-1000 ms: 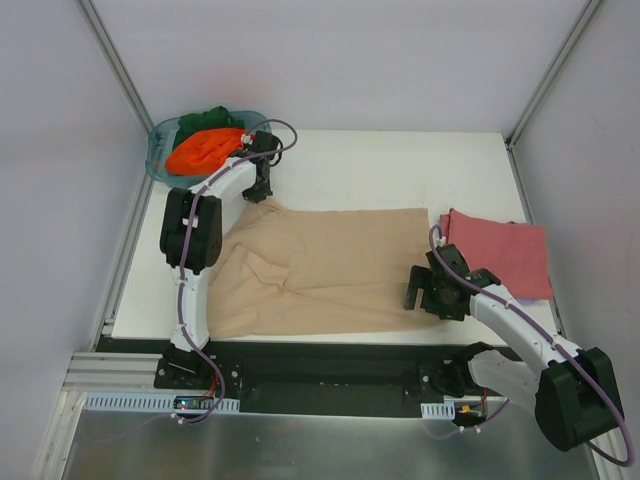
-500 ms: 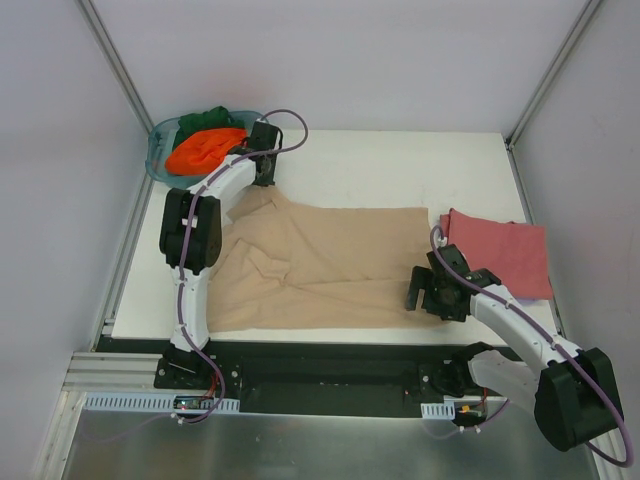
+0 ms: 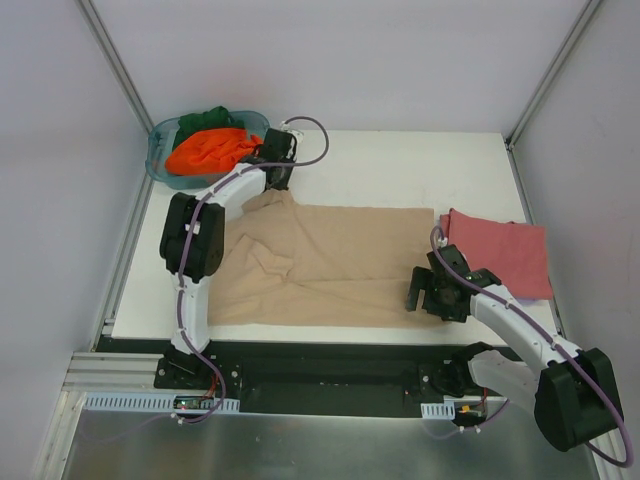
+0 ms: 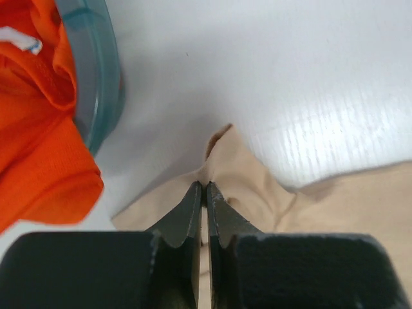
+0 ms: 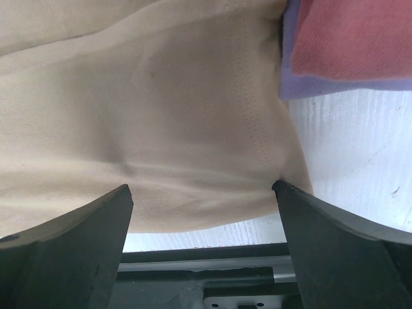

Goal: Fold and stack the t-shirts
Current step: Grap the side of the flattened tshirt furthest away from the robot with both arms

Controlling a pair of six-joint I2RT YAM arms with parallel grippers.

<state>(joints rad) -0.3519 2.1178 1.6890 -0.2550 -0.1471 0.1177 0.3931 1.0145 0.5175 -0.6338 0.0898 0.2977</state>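
The tan t-shirt [image 3: 330,265] lies spread and wrinkled, left gripper [image 4: 205,188] pinching its far corner, right gripper [image 5: 201,193] agape.

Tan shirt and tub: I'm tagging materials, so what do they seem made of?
Tan shirt: soft matte knit, probably cotton; it wrinkles, drapes and shows a stitched hem. Tub: teal translucent plastic, apparently rigid; its smooth curved rim lets light through and has a slight sheen.

High rear view looking down, wrist views close, sharing tan t-shirt [image 3: 340,260]
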